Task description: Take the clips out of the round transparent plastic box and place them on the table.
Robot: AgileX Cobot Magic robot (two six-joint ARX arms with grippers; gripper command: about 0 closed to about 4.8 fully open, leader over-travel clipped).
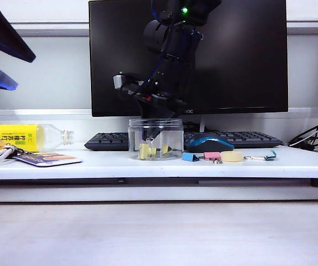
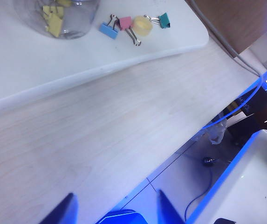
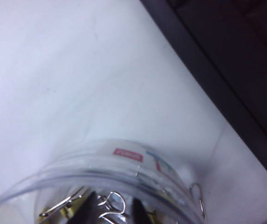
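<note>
Right wrist view: right tool (image 3: 113,205) inside the round transparent plastic box (image 3: 124,163), grip unclear; left tool (image 2: 114,205) open.

- The right arm (image 1: 170,61) is glossy black, built of rounded segments, with a green light at the top and a small red mark low down.
- The right gripper (image 3: 114,209) has dark, thin fingers.
- The left gripper (image 2: 114,207) has dark, tapered fingers with a blue sheen on them.

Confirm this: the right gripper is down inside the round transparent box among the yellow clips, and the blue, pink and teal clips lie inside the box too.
Wrong about the coloured clips. The left wrist view shows the blue clip, pink clip and teal clip on the table, outside the round transparent box. The right gripper is inside, among the yellow clips.
</note>
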